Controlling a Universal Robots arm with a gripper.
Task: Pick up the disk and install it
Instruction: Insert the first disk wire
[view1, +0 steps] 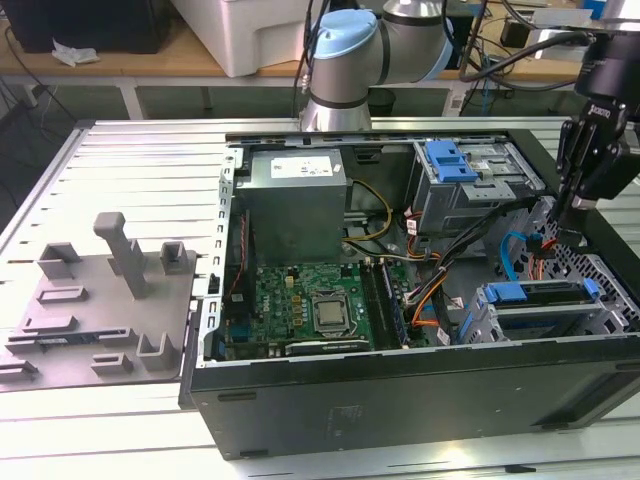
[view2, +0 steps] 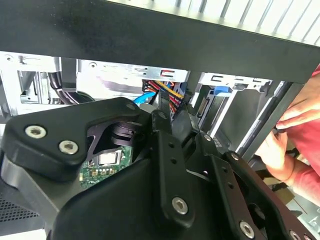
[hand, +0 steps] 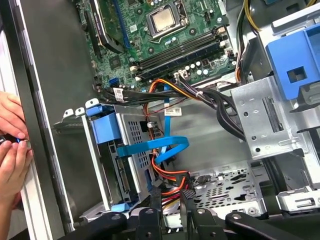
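The gripper (view1: 572, 232) hangs about level with the top of the open computer case (view1: 400, 395), at the exterior view's right, above the blue data cable (hand: 160, 145) and the orange wires. Its fingers (hand: 154, 202) stand a little apart and seem to clamp some of the wires. The disk (view1: 535, 295) is not in it. It sits in the near drive cage (view1: 475, 320), just beside the gripper, with its blue bracket turned outward, probably so it can be gripped there. A person's hands (hand: 11, 145) are held out beyond the case wall.

The tool (hand: 171, 195) is matt black, the drive cage (hand: 260, 120) bare dull metal, the flat cable (hand: 150, 146) glossy blue plastic
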